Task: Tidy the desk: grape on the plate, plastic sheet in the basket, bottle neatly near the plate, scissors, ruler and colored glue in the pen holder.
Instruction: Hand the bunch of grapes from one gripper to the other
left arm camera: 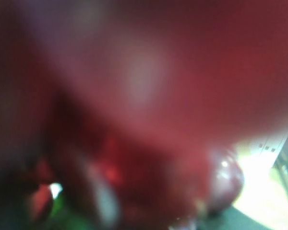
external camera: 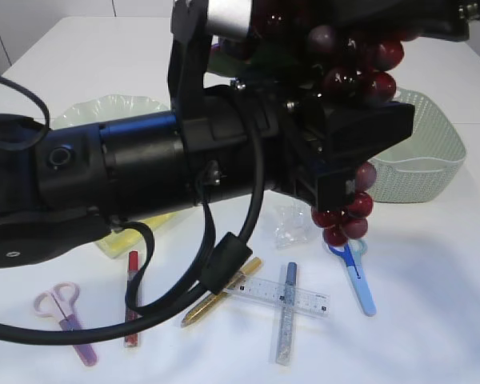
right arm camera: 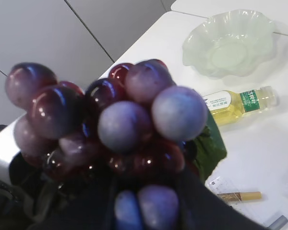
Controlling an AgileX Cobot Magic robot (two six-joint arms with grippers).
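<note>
Grapes [external camera: 360, 64] lifted above counter [external camera: 432, 320], pinched by right end effector; left end effector state cannot tell. Plate [external camera: 112, 108] empty; scissors [external camera: 356, 272], ruler [external camera: 280, 296] not stored.

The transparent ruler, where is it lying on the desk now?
In the exterior view the transparent ruler lies flat near the front middle of the table, under a silver glue pen that crosses it, with the gold pen to its left and blue scissors to its right.

Left arm [external camera: 144, 172] stretching across the exterior view toward the right, its gripper [external camera: 336, 172] raised, right gripper [right arm camera: 134, 201] gripping, lifted high above the table
</note>
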